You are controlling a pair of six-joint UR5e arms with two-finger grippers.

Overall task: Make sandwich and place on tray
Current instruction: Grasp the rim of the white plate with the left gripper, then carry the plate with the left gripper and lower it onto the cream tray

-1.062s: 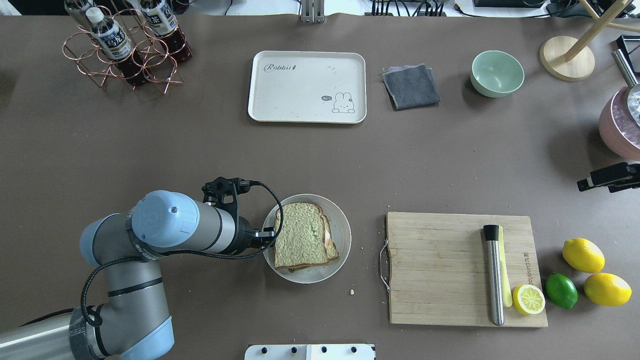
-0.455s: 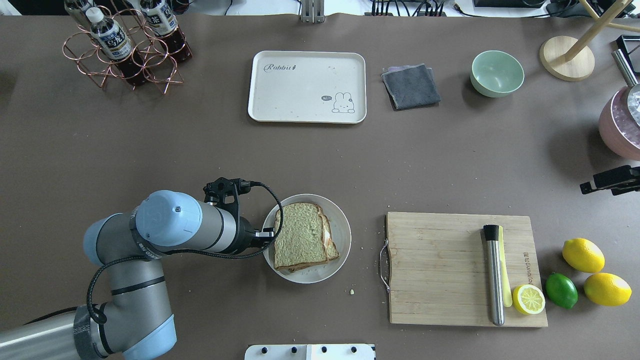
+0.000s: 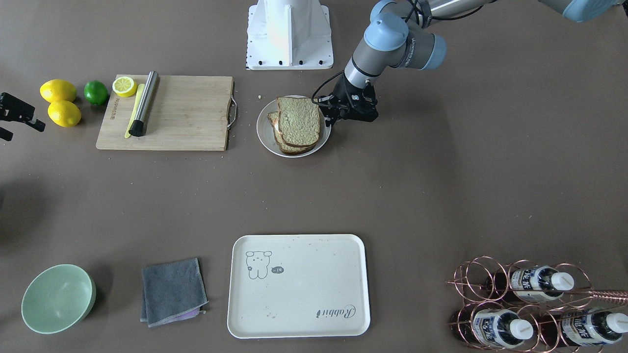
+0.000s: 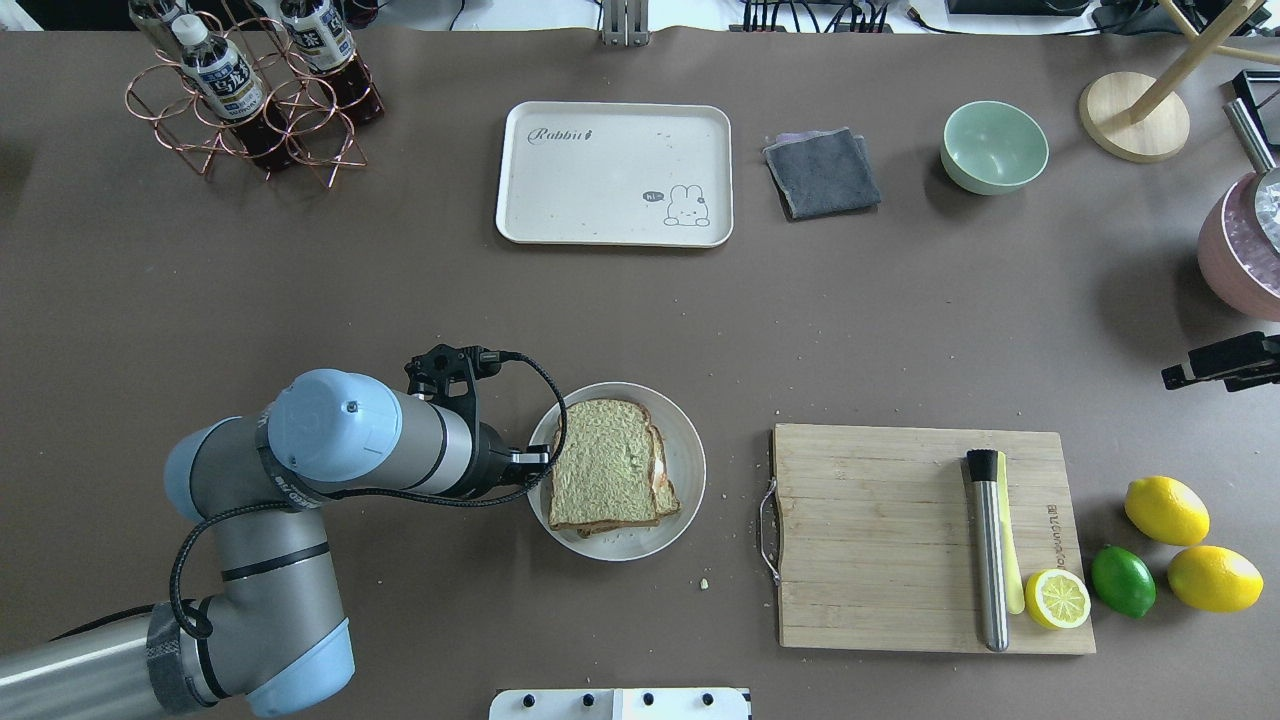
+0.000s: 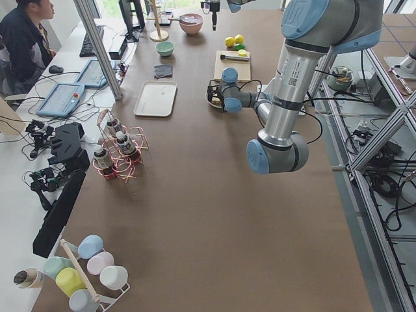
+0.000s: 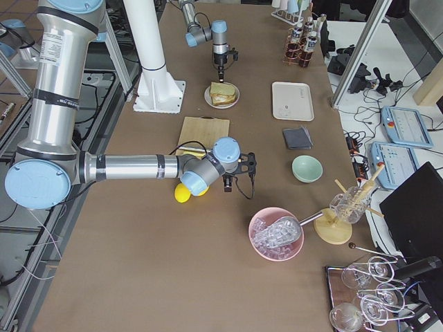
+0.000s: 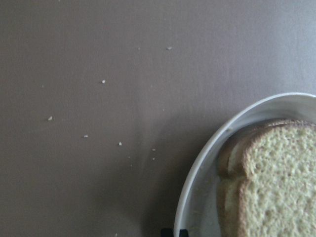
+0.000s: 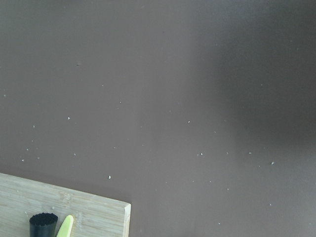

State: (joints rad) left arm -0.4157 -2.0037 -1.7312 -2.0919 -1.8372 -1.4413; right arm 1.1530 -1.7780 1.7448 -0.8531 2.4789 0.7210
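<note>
From the front, the left jaws pinched the rim of the plate (image 3: 263,131), the sandwich (image 3: 298,122) stacked on it, the tray (image 3: 304,289) well apart. Overhead, the right jaws hung aside, state unclear. Assembly looked done; next, carry it level to the tray.

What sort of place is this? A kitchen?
Probably a robotics lab staged as a kitchen: a robot arm reaches over a table set with a sandwich on a plate and a cutting board, while a person is at a desk alongside.
</note>
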